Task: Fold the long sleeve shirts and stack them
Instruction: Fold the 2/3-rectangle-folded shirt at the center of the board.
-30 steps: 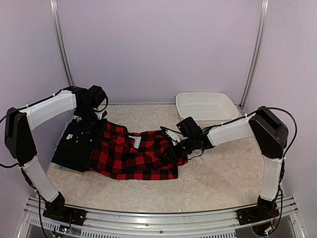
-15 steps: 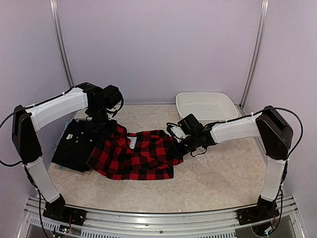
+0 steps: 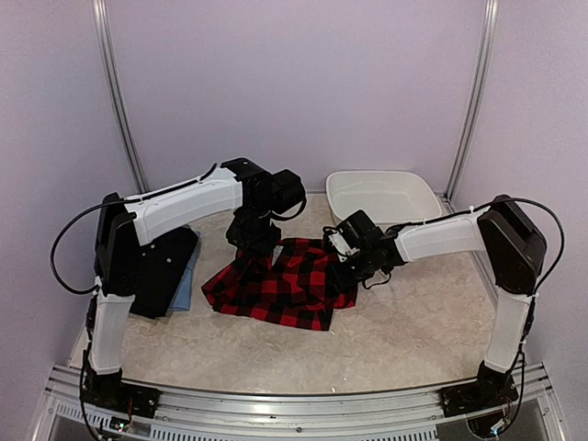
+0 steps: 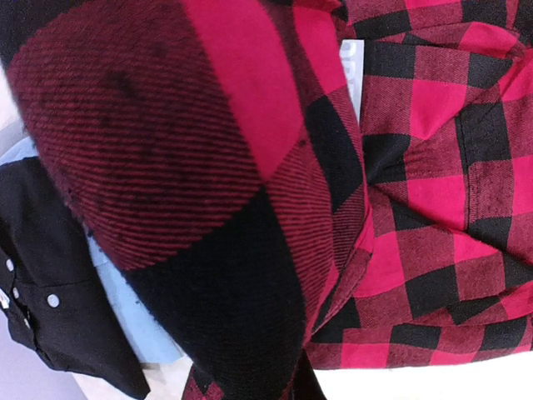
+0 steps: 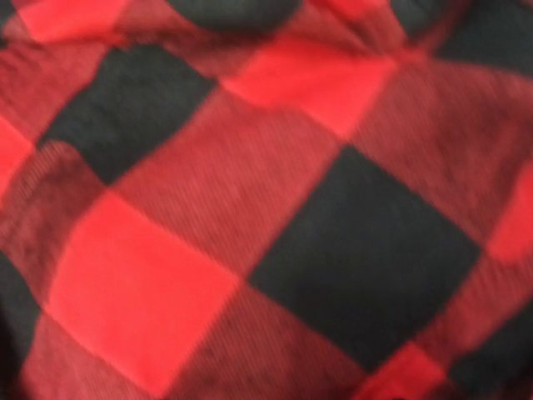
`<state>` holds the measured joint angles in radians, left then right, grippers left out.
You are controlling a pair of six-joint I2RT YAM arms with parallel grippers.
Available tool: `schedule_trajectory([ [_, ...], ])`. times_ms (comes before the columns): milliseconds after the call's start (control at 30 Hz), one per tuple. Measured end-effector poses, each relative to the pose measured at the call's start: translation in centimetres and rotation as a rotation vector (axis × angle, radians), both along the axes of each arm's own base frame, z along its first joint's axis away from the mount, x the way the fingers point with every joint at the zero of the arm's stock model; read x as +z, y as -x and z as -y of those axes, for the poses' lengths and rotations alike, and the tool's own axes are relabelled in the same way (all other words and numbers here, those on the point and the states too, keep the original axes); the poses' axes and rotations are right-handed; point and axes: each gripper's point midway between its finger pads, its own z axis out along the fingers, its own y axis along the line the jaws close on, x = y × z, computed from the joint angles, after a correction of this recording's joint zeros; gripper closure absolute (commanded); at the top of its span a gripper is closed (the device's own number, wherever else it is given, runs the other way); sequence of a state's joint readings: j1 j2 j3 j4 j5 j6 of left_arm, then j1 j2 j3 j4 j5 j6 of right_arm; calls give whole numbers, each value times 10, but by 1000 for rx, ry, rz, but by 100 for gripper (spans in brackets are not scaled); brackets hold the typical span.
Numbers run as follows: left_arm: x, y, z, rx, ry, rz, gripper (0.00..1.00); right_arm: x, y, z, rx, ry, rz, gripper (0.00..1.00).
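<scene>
The red-and-black checked flannel shirt [image 3: 285, 287] lies bunched on the worktop [image 3: 413, 331] at the middle of the top view, its upper left edge pulled up off the surface. The left pincer [image 3: 252, 246] hangs over that raised edge with its jaws together, clamped on the checked cloth; in the left wrist view a fold of the flannel drapes close across the lens and hides the fingers. The right pincer [image 3: 342, 274] sits at the shirt's right edge, and its wrist view shows only blurred red and black squares, so I cannot tell whether its jaws are apart or gripping. At the left of the frame, apart from the flannel, a black shirt [image 3: 170, 266] with white buttons lies on a light blue shirt [image 3: 184, 294]. A white basin [image 3: 381, 176] stands at the upper right.
</scene>
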<state>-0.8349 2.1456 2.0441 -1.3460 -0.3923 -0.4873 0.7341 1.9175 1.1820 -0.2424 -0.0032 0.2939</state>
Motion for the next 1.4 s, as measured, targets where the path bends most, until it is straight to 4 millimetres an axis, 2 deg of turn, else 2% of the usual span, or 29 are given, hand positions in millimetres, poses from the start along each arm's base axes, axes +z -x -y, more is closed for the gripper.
schedule_trajectory([
  [167,-22,-6,28,10,17,-11,93,4,-1,19,-39,-13,-8,42],
  [300,-34,-8,41,14,35,-20,87,5,-4,21,-42,-37,-18,43],
  [400,-38,-5,57,-4,96,-36,86,4,-4,17,-31,-58,-23,43],
  [533,-43,0,91,-42,233,-62,84,-1,-4,14,-25,-73,-35,43],
  [733,-39,3,132,-96,391,-75,82,-8,1,15,-26,-114,-76,41],
  [967,-45,5,171,-147,566,-100,50,-5,0,22,-45,-227,-101,39],
  [1200,-46,9,189,-188,668,-128,41,3,13,34,-80,-287,-125,33],
  [1300,-35,9,189,-204,690,-108,34,10,20,34,-85,-338,-127,29],
  [1400,-15,10,178,-215,705,-68,23,22,27,33,-88,-399,-127,26],
])
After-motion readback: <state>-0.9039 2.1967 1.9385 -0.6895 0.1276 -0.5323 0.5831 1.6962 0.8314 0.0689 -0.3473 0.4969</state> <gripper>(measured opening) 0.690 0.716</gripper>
